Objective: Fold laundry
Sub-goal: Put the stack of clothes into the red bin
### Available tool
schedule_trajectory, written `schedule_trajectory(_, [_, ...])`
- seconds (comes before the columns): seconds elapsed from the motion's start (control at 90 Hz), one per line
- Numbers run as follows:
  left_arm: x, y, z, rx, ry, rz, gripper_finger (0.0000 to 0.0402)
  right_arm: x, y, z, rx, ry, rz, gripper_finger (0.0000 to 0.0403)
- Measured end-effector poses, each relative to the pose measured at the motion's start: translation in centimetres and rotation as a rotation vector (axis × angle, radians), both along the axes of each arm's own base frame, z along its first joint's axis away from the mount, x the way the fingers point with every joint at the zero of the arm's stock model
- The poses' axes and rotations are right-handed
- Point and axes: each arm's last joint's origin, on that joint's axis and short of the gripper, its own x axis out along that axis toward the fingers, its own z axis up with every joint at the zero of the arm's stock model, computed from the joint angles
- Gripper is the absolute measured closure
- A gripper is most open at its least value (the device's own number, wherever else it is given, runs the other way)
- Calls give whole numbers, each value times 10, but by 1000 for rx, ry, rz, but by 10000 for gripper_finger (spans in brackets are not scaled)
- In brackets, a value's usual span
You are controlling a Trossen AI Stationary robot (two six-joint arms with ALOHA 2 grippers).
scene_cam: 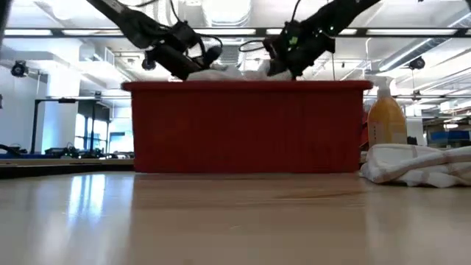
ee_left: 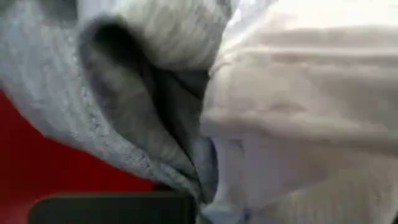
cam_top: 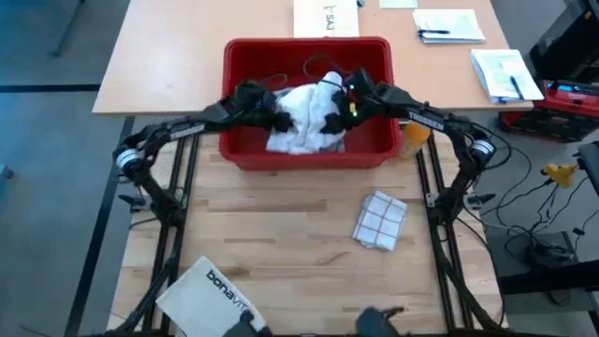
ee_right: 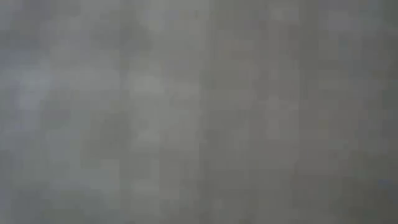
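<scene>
Laundry: white pile (cam_top: pixel 304 117) inside the red bin (cam_top: pixel 245 154), upper centre of the high view; top of the pile just above the bin rim in the low view (scene_cam: pixel 221 72).
Grey garment: (ee_left: pixel 106 106) seen very close in the left wrist view, touching white cloth (ee_left: pixel 298 124), red bin wall behind at lower left.
Left hand: (cam_top: pixel 279 120) down in the bin at the left side of the pile, pressed into the cloth; how far open, cannot tell; whether holding cloth, cannot tell.
Right hand: (cam_top: pixel 335 120) down in the bin at the right side of the pile; fingers hidden by cloth, opening cannot be told; right wrist view filled with blurred grey only.
Checked towel: (cam_top: pixel 379 221) folded, on the worktop (cam_top: pixel 281 234), lower right of the bin, well apart from both hands.
White bag: (cam_top: pixel 204 298) printed "bonavita", lower left of the high view.
Bottle: (scene_cam: pixel 385 118) orange, just beside the right end of the bin.
</scene>
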Motion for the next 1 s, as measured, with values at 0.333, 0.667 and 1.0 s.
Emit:
schedule_trajectory(0.333, [-4, -58, -22, -80, 42, -75, 364, 16, 49, -35, 72, 67, 20, 347])
schedule_trajectory(0.667, [-18, -27, -28, 9, 41, -23, 359, 17, 31, -34, 12, 16, -66, 347])
schedule_trajectory(1.0, [-23, -12, -38, 51, 85, -5, 168, 20, 23, -53, 0, 78, -92, 200])
